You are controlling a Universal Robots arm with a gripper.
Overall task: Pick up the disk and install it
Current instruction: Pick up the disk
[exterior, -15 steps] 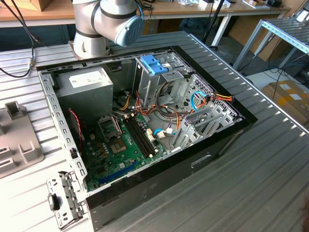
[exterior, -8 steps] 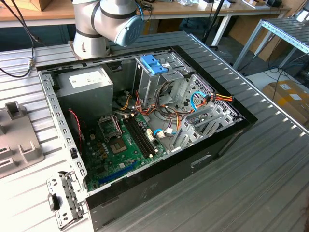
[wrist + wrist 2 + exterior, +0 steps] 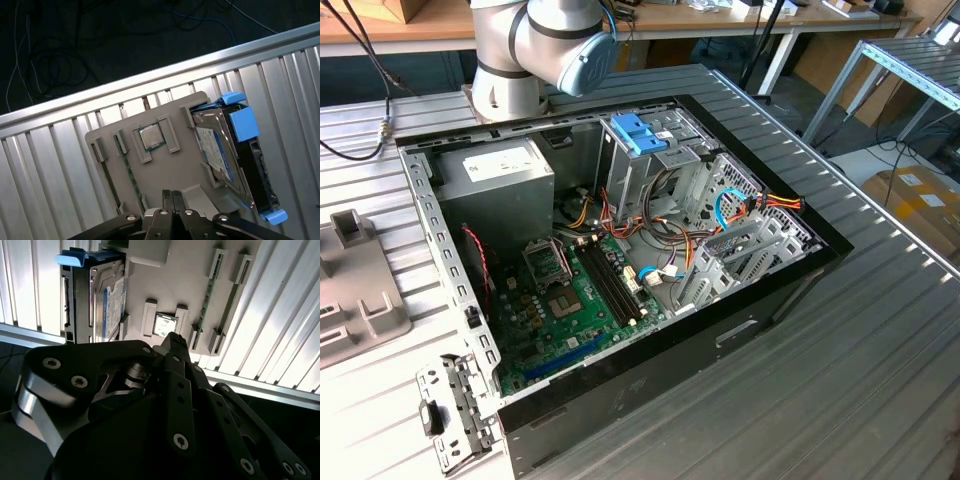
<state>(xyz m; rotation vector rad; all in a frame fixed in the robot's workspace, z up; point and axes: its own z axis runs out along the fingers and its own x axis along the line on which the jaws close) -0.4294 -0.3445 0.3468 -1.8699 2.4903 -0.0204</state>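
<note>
Holds nothing in the gripper (image 3: 173, 194) (image 3: 172, 337), fingertips pressed together in both wrist views, poised over a grey holder tray (image 3: 165, 170). Finds the disk (image 3: 216, 150) standing on edge in a slot at one end of that tray, well apart from the fingertips. Shares the tray with a processor chip (image 3: 151, 136) and two memory sticks (image 3: 129, 175). Shows, in the exterior view, an open computer case (image 3: 620, 250).

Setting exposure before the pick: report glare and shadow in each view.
Second wrist view: the ribbed table glares nearly white, the gripper lies in dark shadow. First wrist view: even light on the disk, floor beyond black. Exterior view: bright sun stripes on the table beside the computer case.
</note>
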